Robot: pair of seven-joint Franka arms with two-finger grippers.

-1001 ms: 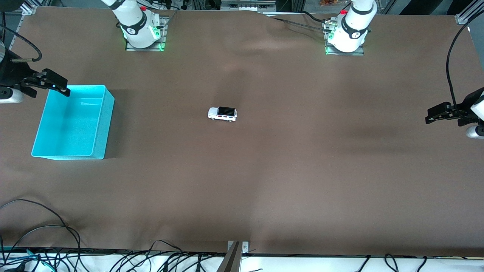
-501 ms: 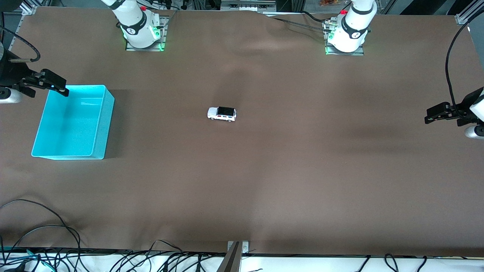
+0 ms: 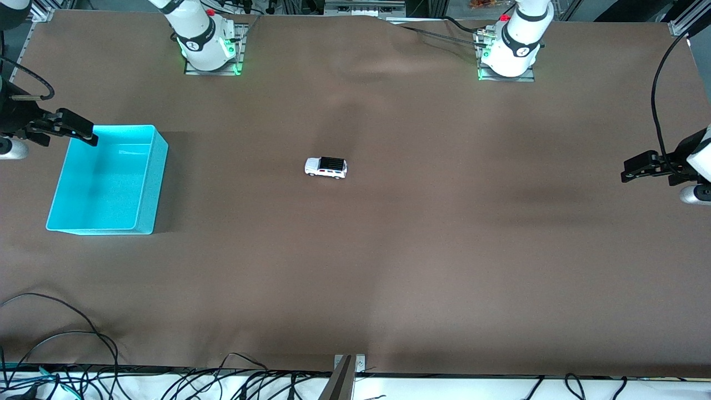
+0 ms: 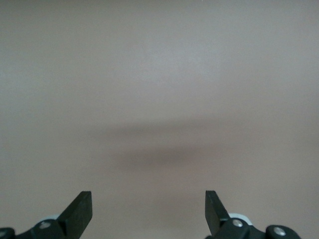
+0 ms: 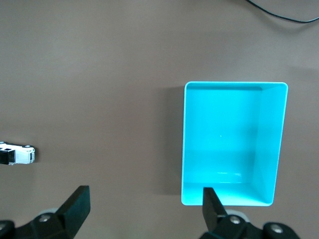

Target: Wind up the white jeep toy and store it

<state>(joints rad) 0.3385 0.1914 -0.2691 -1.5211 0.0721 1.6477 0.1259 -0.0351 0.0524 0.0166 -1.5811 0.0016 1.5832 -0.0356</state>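
Note:
The white jeep toy point(image 3: 326, 167) stands on its wheels near the middle of the brown table, apart from both grippers. It also shows at the edge of the right wrist view point(image 5: 17, 154). The cyan bin point(image 3: 160, 178) sits empty toward the right arm's end of the table and shows in the right wrist view point(image 5: 271, 149). My right gripper point(image 3: 89, 135) is open and empty, up in the air over the bin's corner nearest its base point(image 5: 144, 204). My left gripper point(image 3: 627, 171) is open and empty over bare table at the left arm's end point(image 4: 148, 206).
Both arm bases point(image 3: 208, 50) point(image 3: 508, 53) stand along the table edge farthest from the front camera. Loose cables point(image 3: 61, 339) lie at the edge nearest the camera, beside a metal bracket point(image 3: 349, 364). The brown cover point(image 3: 389, 250) is wrinkled between the bases.
The right gripper has shifted slightly outward toward its end of the table. The left gripper has crept slightly toward the middle. The jeep and bin have not moved.

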